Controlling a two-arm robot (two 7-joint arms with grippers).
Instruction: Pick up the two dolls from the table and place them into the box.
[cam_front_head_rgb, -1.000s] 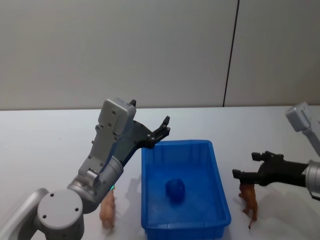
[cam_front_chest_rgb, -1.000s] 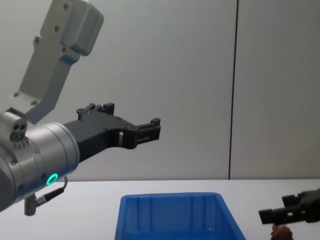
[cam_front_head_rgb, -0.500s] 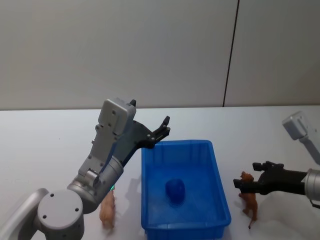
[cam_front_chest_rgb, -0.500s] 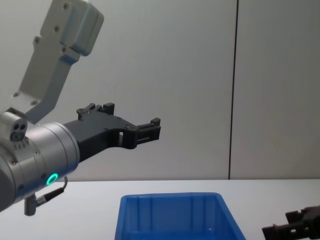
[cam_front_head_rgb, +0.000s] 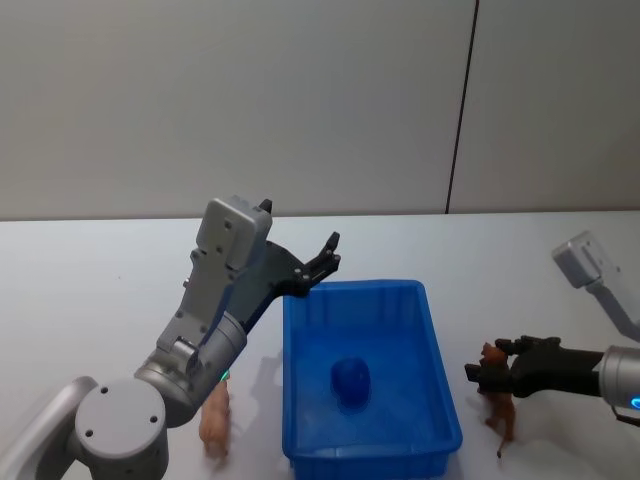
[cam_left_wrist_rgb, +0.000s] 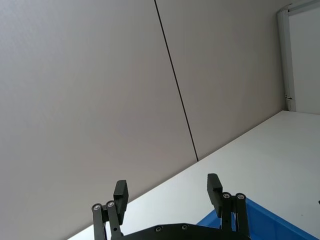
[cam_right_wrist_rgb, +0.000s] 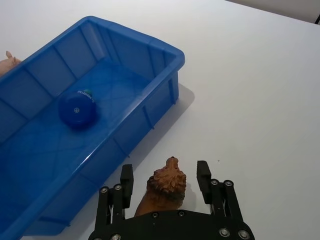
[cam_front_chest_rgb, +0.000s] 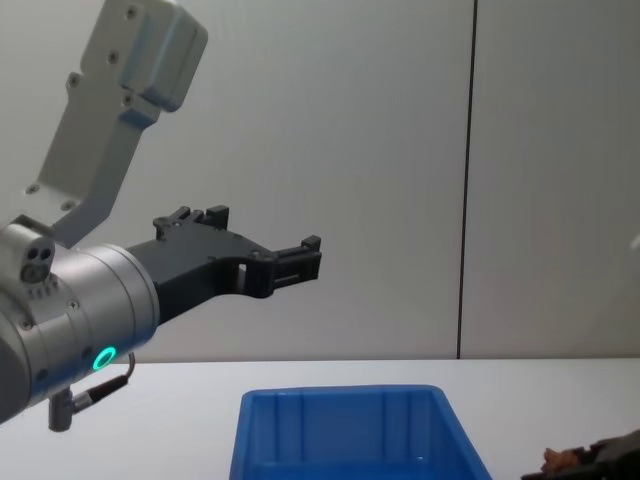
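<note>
I have the right gripper (cam_front_head_rgb: 487, 362) low over the table (cam_front_head_rgb: 90, 290), at 3 o'clock from the box (cam_front_head_rgb: 355, 289). Its fingers are spread to either side of the reddish-brown doll (cam_front_head_rgb: 501, 408), level with the head. The right wrist view shows a narrow gap on each side, so nothing is clamped. That doll stands upright at about 4 o'clock, just beside the box's right wall, with a strip of bare tabletop between them.

The pale pink doll (cam_front_head_rgb: 214, 420) stands at 8 o'clock, close to the box's left wall. The left arm's lower link crosses in front of part of it in the head view. The left gripper (cam_front_head_rgb: 325, 255) hangs raised above the box's 11 o'clock corner, fingers apart and holding nothing.

A round blue object (cam_front_head_rgb: 350, 381) lies near the middle of the box floor, with bare floor around it. Open white tabletop runs from the brown doll toward 3 o'clock. At 12 o'clock the table ends at a grey wall (cam_front_head_rgb: 250, 100).
</note>
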